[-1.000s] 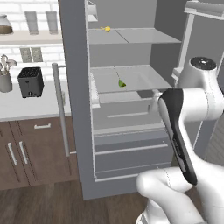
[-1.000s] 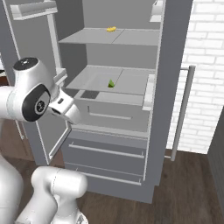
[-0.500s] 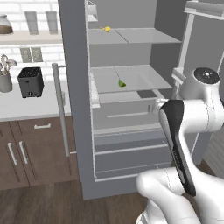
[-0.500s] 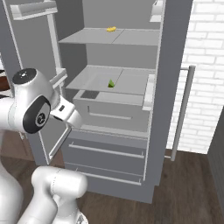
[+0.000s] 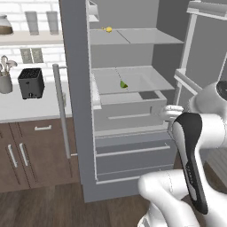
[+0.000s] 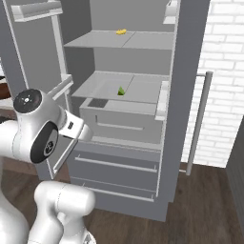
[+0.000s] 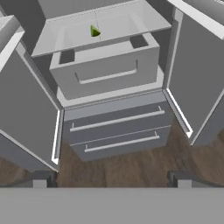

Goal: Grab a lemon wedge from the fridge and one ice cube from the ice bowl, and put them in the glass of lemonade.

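Lemon wedge [image 5: 123,84] sits on the fridge's [image 5: 133,177] middle shelf, near that shelf's centre and a little back from its front edge, above the pulled-forward drawer box; it also shows in the right base view [image 6: 121,90] and the hand view [image 7: 95,31]. Both fridge doors stand open.

The main risk, as I judge it, is the reach: the wedge is tiny and lies near the front of its shelf, so a careless approach could strike the shelf's front edge or the open right door, or nudge the wedge toward the back wall. A closing pinch slightly off-centre could also flick it away.

The gripper [image 7: 109,183] hangs well short of the shelf, low in front of the drawers. Its fingertips [image 7: 41,180] are spread wide apart, holding and touching nothing.
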